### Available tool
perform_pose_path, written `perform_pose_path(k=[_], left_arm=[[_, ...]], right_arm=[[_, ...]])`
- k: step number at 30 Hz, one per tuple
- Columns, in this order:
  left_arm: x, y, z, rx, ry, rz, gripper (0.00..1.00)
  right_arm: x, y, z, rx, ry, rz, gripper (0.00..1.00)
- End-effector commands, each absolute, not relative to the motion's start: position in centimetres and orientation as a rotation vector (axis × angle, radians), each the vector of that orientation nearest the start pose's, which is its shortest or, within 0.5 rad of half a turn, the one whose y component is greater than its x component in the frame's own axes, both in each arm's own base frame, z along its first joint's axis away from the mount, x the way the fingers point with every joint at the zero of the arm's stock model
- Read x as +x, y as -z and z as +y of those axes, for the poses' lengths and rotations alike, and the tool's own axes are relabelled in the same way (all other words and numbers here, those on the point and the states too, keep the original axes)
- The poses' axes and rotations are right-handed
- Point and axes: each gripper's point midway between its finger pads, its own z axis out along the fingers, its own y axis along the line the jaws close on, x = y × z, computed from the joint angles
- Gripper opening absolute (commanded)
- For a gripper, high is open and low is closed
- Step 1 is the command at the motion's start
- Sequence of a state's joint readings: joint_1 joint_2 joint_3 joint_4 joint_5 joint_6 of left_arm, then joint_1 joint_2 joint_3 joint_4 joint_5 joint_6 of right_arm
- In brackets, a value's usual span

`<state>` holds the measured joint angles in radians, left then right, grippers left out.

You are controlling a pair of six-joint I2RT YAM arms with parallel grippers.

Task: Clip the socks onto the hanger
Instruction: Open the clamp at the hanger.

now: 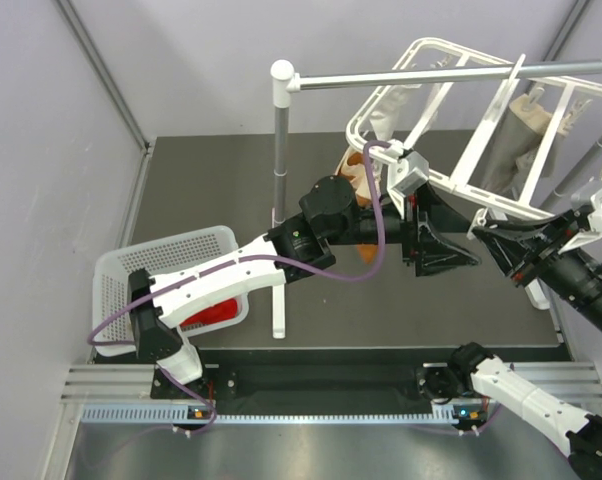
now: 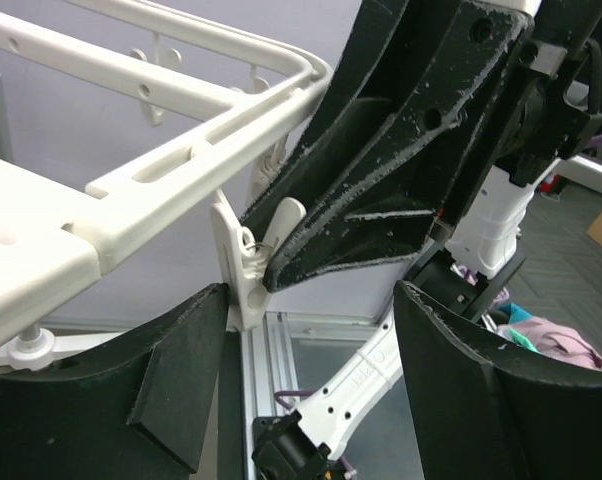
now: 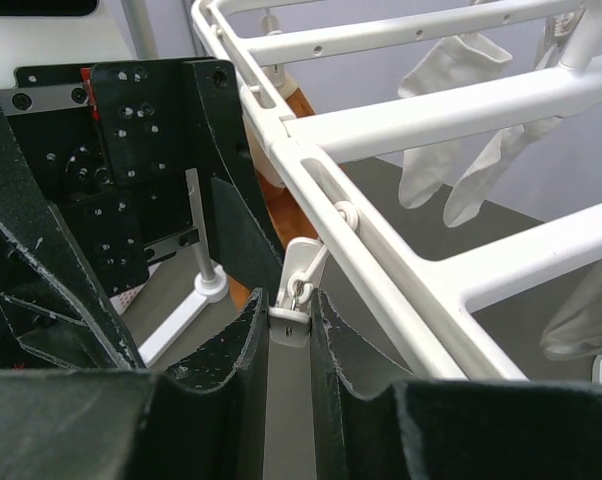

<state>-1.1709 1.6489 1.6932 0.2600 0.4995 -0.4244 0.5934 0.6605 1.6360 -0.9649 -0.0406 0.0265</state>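
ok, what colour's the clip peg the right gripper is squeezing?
White clip peg, same as the hanger. Best in the right wrist view.

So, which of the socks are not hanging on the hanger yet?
The red socks, bunched in the white basket at the left. The white socks and the orange sock already hang from the hanger.

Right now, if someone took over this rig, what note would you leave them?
Left gripper: jaws open, empty, close to the peg.
Right gripper: jaws shut on a clip peg of the hanger.
Done: white socks and an orange sock hang from the hanger.
Left to do: a red sock lies in the basket; it needs fetching and clipping.
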Motion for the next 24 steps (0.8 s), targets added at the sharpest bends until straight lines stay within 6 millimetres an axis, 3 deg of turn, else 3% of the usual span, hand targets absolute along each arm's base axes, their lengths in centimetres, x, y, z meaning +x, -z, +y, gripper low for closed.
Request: perform_pose_path(k=[1, 7, 15, 21, 24], left_arm=[[13.5, -47.2, -51.0, 0.829, 1.597, 1.207, 0.72], [14.7, -48.0, -49.1, 0.686, 1.554, 1.174, 0.74], [12.5, -48.0, -50.2, 0.774, 1.696, 1.131, 0.7], [12.0, -47.9, -50.6, 0.788, 1.746, 1.123, 0.59], [11.9, -47.8, -50.7, 0.796, 1.753, 1.12, 0.45]], right_arm=[[9.4, -47.6, 11.1, -0.58, -0.683, 1.469, 0.12], [8.9, -47.6, 11.3, -0.592, -0.71, 1.468, 0.12], [9.0, -47.8, 11.5, -0.591, -0.718, 1.461, 0.12], [8.9, -47.9, 11.4, -0.582, -0.719, 1.462, 0.13], [8.9, -47.8, 11.3, -0.581, -0.716, 1.462, 0.13]])
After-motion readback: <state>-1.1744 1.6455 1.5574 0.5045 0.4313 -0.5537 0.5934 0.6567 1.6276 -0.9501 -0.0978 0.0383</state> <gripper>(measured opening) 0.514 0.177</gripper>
